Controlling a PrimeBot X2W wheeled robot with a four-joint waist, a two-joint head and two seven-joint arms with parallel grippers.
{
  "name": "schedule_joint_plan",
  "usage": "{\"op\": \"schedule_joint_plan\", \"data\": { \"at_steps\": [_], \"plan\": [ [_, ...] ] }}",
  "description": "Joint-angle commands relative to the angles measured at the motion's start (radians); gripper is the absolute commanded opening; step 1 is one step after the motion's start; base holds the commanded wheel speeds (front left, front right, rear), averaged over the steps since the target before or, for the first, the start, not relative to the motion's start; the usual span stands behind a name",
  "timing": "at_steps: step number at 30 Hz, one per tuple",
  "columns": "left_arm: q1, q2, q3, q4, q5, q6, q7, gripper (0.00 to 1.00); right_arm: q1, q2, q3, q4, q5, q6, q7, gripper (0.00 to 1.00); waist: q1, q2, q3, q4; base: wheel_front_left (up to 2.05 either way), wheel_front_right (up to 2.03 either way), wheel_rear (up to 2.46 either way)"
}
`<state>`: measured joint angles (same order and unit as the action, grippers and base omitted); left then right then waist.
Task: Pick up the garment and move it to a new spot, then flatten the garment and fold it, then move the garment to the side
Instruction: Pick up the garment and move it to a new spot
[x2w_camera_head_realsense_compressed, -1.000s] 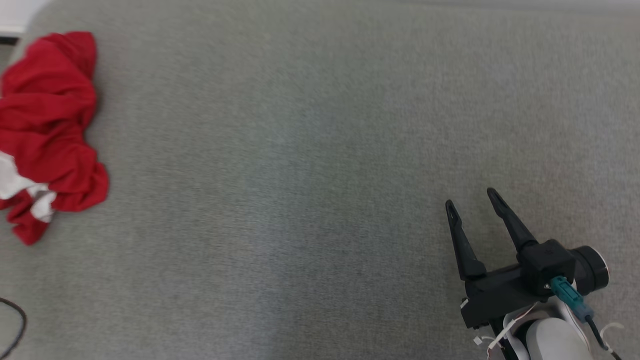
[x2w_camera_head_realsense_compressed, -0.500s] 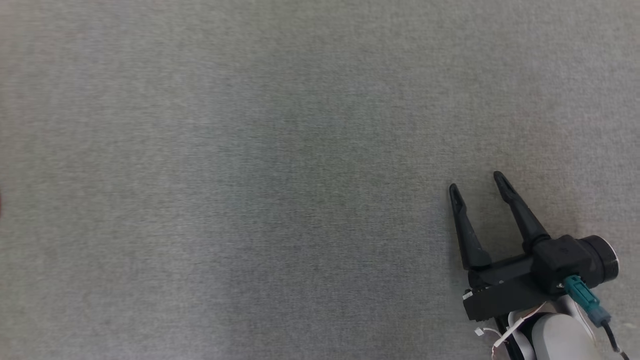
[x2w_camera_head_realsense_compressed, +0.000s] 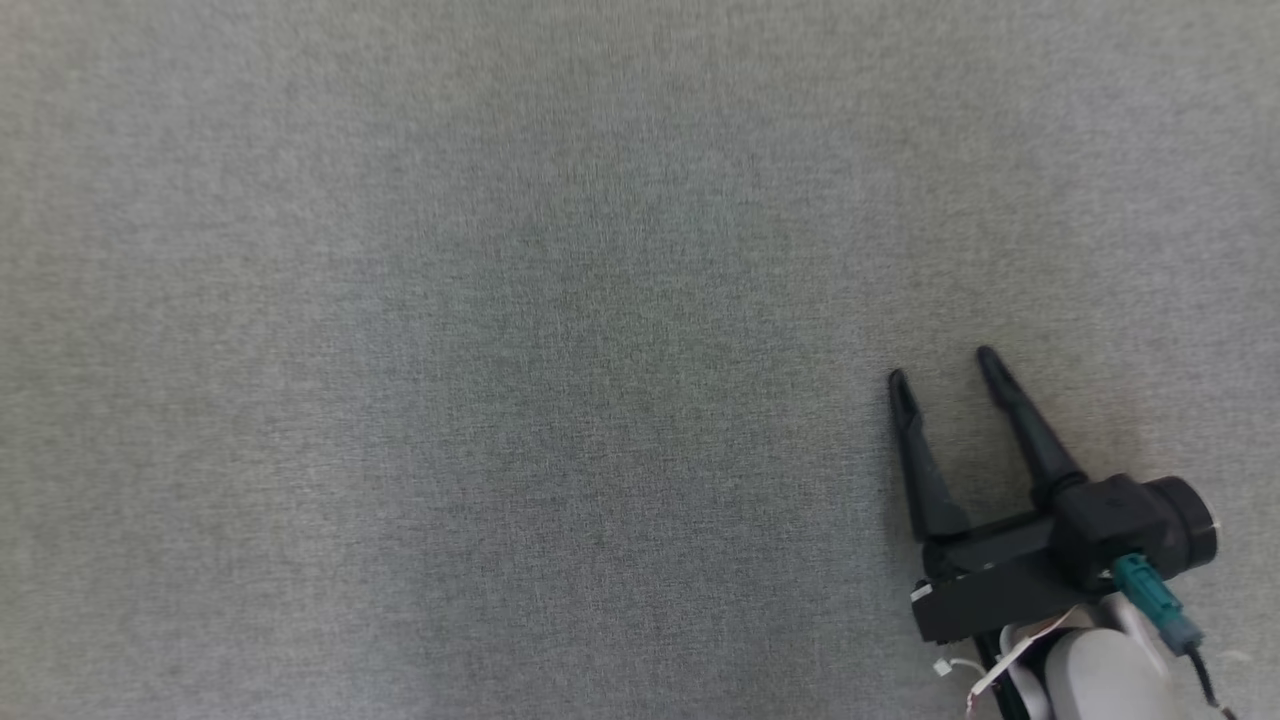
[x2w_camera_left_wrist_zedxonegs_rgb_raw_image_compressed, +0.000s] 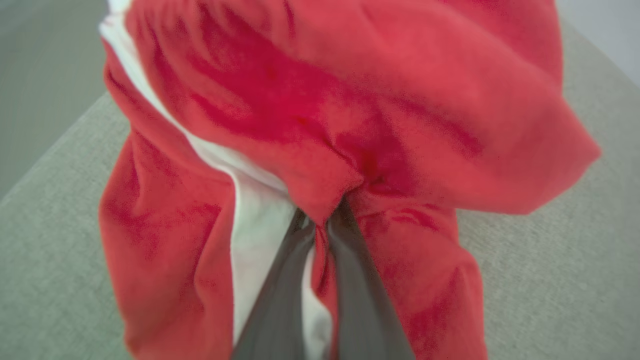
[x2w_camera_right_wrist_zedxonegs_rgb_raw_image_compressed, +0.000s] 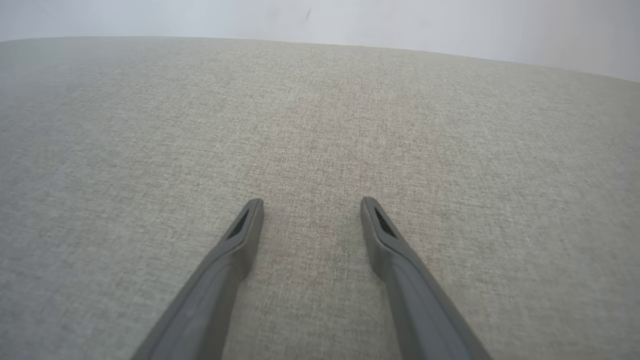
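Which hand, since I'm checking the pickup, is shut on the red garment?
The left hand: it is pinched shut on a fold of the garment. The right hand stands open above the grey surface.

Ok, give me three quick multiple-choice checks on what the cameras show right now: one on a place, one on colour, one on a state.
1. In the head view, where are the right jaws?
A. upper left
B. top centre
C. lower right, over the grey surface

2. What colours is the garment?
A. red with white
B. blue with yellow
C. all black

3. How do the left jaws stand?
A. wide open over bare cloth
B. shut on a fold of the garment
C. shut on a cable

Answers:
1 C: the dark fingers rise from the lower right corner, spread apart.
2 A: the left wrist view shows red cloth with a white band.
3 B: that arm's two fingers meet with red cloth pinched between them.
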<state>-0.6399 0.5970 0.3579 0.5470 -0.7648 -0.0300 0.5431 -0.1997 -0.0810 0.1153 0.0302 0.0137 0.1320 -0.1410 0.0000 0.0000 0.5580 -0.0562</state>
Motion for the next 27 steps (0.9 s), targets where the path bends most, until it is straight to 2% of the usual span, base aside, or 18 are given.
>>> {"op": "schedule_joint_plan", "data": {
  "at_steps": [1,10,18,21,27],
  "plan": [
    [0.014,0.005,-0.002,-0.013,0.011,-0.009,-0.016,0.0,0.0,0.006,0.006,0.015,0.008,-0.003,-0.005,1.0,0.0,0.0,-0.041,0.01,0.0,0.0,0.0],
    [0.057,0.054,0.0,-0.141,0.036,-0.059,-0.103,0.0,0.003,0.019,0.026,0.116,0.041,-0.003,-0.047,1.0,0.0,0.0,-0.212,0.0,0.0,0.0,0.0],
    [0.071,0.074,-0.087,-0.315,0.031,-0.091,-0.073,0.0,0.038,0.028,0.028,0.214,0.078,-0.003,-0.073,1.0,0.0,0.0,-0.402,-0.041,0.0,0.0,0.0],
    [0.045,0.048,-0.15,-0.401,0.026,-0.093,-0.057,0.0,0.05,0.03,0.034,0.238,0.092,-0.003,-0.08,1.0,0.0,0.0,-0.461,-0.065,0.0,0.0,0.0],
    [0.025,-0.075,-0.262,-0.523,0.0,-0.085,-0.057,0.0,0.062,0.031,0.083,0.275,0.148,-0.003,-0.089,1.0,0.0,0.0,-0.55,-0.131,0.0,0.0,0.0]
  ]
}}
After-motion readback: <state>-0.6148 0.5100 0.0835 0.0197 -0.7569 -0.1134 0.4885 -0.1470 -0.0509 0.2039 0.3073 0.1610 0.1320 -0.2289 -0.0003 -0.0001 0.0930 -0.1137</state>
